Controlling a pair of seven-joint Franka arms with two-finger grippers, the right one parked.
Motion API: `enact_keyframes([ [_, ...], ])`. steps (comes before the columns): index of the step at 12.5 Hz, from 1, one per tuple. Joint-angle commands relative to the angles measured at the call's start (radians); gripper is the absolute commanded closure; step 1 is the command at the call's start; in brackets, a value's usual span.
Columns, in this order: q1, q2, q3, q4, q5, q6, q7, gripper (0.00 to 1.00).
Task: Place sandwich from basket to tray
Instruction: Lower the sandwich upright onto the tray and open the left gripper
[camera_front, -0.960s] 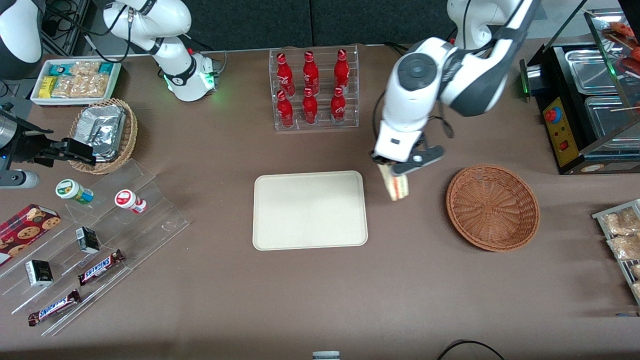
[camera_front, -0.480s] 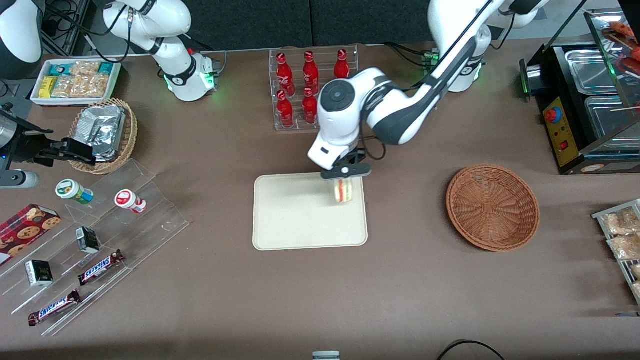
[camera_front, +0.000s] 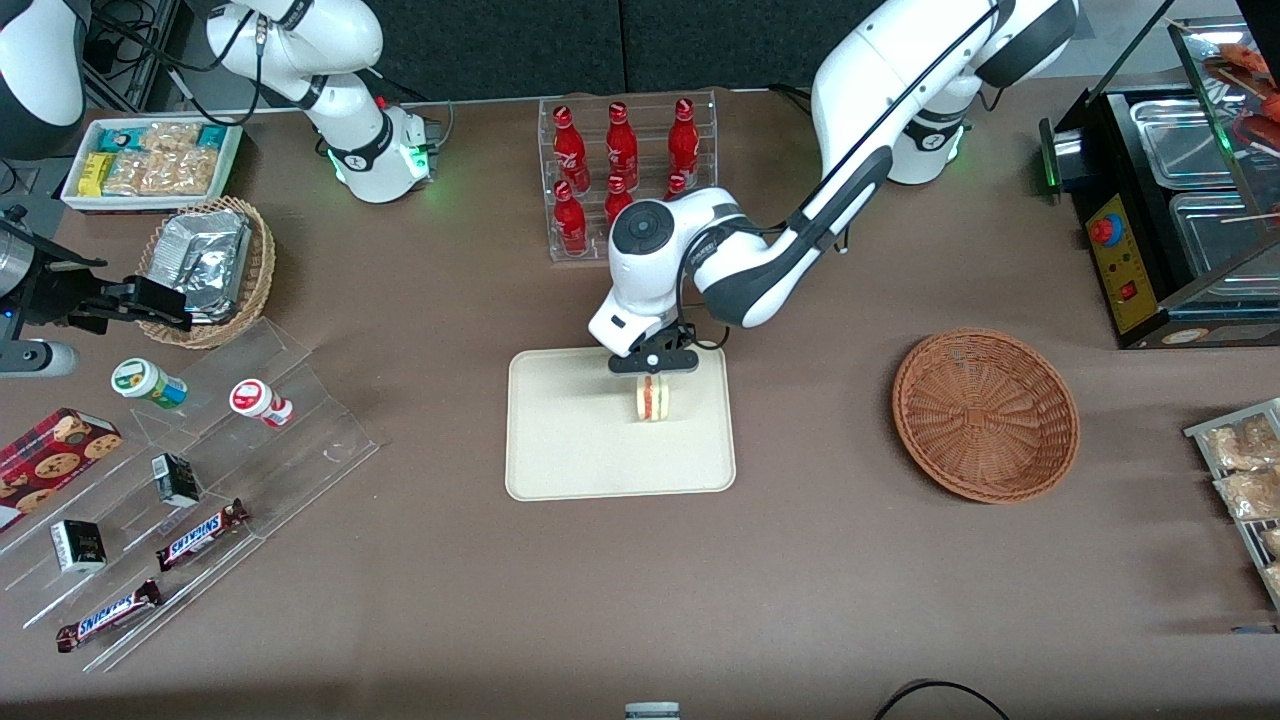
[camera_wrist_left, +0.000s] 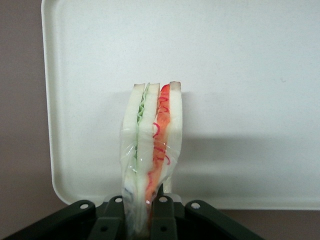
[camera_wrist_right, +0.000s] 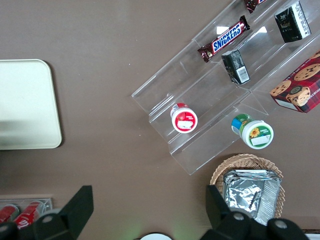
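Sandwich hangs edge-on from the gripper, whose fingers are clamped on its upper end; the wrist view shows white bread with green and red filling inside a clear wrap. It is over the tray, near the tray's edge farthest from the front camera. The basket sits well apart, toward the working arm's end of the table.

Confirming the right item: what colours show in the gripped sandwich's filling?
Red, orange and green between white bread on the sandwich, clearest in the left wrist view.
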Motion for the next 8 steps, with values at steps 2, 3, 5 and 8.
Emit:
enact_keyframes([
  [2,-0.014,0.036,0.015,0.037,0.035,0.037,-0.026,0.96],
  [3,-0.012,0.045,0.017,0.037,0.035,0.052,-0.025,0.96],
  [5,-0.009,0.068,0.017,0.066,0.035,0.057,-0.023,0.95],
  [8,-0.009,0.097,0.017,0.101,0.036,0.056,-0.022,0.94],
])
